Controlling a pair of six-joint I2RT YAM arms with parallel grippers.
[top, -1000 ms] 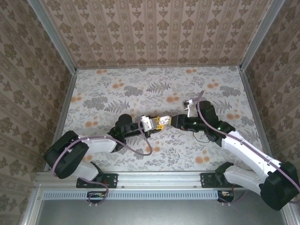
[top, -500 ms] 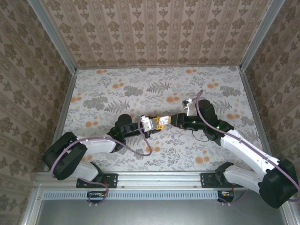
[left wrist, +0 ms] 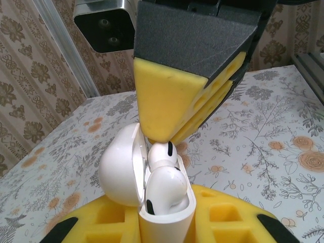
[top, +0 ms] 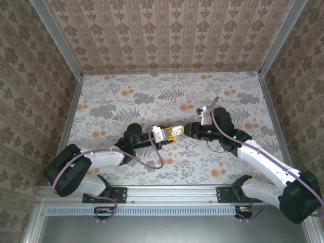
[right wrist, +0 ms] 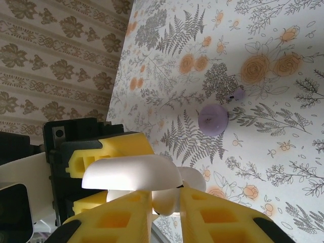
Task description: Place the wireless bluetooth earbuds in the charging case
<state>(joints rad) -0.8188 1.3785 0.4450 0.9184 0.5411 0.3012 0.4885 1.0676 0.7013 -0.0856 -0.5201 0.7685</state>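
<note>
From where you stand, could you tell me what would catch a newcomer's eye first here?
The two grippers meet mid-table: the left gripper clamps an open white charging case. The front earbud sits in it, and the right gripper pinches a second earbud just behind it.

1. Seen from above, the light is bright, even and diffuse. The table point(top: 126, 96) shows no glare, and only faint, soft-edged shadows fall toward its near edge.
2. The walls splay outward toward that view's corners, a wide-lens effect, though the detail stays crisp.
3. In the left wrist view, the charging case point(left wrist: 121, 169) is sharp with a mild sheen, while the yellow pads point(left wrist: 223, 217) nearest the lens look slightly soft.
4. In the right wrist view, the case lid and the earbud point(right wrist: 164, 200) wash out to near-flat white, while the table's pattern behind them stays in focus.
</note>
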